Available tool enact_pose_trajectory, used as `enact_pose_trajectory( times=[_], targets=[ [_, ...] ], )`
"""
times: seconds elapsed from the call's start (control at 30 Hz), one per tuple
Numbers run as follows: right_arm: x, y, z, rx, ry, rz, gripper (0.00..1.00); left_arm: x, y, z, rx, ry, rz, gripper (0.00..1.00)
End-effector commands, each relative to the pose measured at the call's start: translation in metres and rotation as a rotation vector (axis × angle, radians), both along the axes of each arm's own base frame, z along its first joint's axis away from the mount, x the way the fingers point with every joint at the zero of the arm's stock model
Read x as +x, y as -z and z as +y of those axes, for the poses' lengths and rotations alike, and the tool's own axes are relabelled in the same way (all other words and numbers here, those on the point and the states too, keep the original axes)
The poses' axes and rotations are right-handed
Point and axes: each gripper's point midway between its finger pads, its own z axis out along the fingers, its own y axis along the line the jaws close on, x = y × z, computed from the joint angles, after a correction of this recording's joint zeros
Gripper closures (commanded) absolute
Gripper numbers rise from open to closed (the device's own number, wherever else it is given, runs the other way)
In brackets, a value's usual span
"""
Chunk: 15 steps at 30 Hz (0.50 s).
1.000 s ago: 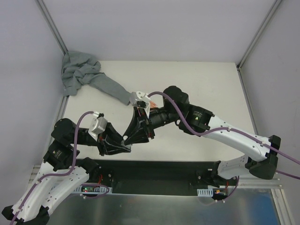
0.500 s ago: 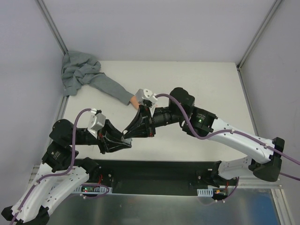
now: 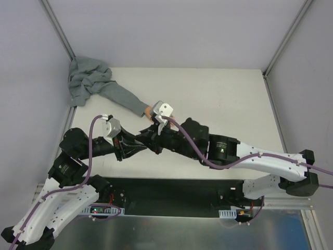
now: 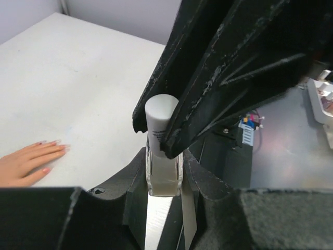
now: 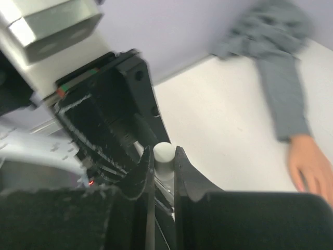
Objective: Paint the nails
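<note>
Left wrist: nails [image 4: 52, 147] left of pincer [image 4: 164, 176]

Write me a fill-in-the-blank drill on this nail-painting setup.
The left gripper holds a small glass ___.
The right gripper pinches its white ___.
The fake hand lies flat on the table, wearing a ___ sleeve.
Missing: bottle; cap; grey.

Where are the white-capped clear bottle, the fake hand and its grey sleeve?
small clear bottle with white cylindrical cap [image 4: 158, 112], left wrist view, on the cap
peach-pink fake hand [image 4: 21, 164], left wrist view, back of the hand
grey fabric sleeve [image 3: 118, 97], top external view, straight stretch near wrist
</note>
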Motion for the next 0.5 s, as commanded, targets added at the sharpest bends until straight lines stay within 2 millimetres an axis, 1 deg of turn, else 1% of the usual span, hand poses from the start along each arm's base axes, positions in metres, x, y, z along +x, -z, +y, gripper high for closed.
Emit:
enact_pose_trajectory(
  times=[0.0,0.03,0.07,0.1,0.13,0.2,0.23,0.27,0.3,0.33,0.37,0.4,0.43,0.47],
  targets=[
    [-0.001,0.074,-0.015,-0.265,0.556,0.122,0.99,0.052,-0.037,0.010,-0.031,-0.231,-0.200,1.00],
    [-0.006,0.073,-0.008,-0.217,0.612,0.138,0.99,0.053,-0.035,0.010,-0.029,-0.240,-0.194,1.00],
    [-0.006,0.071,-0.011,-0.216,0.677,0.107,0.99,0.055,-0.033,0.010,-0.029,-0.246,-0.183,1.00],
    [-0.004,0.066,-0.009,-0.206,0.712,0.068,0.99,0.055,-0.032,0.009,-0.035,-0.245,-0.163,1.00],
    [-0.005,0.064,0.003,-0.212,0.713,0.064,0.99,0.055,-0.031,0.008,-0.040,-0.242,-0.154,1.00],
    [-0.002,0.060,0.003,-0.214,0.722,0.052,0.97,0.052,-0.026,0.006,-0.043,-0.227,-0.126,1.00],
    [-0.001,0.058,0.001,-0.206,0.715,0.053,0.93,0.050,-0.025,0.007,-0.045,-0.222,-0.123,1.00],
    [-0.003,0.052,0.006,-0.190,0.672,0.061,0.89,0.049,-0.019,0.007,-0.042,-0.216,-0.113,1.00],
    [-0.001,0.052,0.007,-0.188,0.652,0.065,0.84,0.044,-0.020,0.007,-0.053,-0.206,-0.114,1.00],
    [-0.002,0.050,0.003,-0.185,0.623,0.065,0.70,0.041,-0.019,0.006,-0.053,-0.189,-0.111,1.00],
    [-0.006,0.047,0.008,-0.180,0.563,0.066,0.64,0.037,-0.014,0.005,-0.050,-0.172,-0.100,1.00],
    [-0.007,0.046,0.008,-0.189,0.524,0.055,0.59,0.028,-0.014,0.003,-0.057,-0.129,-0.092,1.00],
    [-0.011,0.042,0.009,-0.189,0.469,0.046,0.48,0.024,-0.013,0.002,-0.058,-0.107,-0.084,1.00],
    [-0.019,0.040,0.008,-0.193,0.371,0.016,0.42,0.020,-0.009,0.001,-0.053,-0.085,-0.068,1.00]
  ],
)
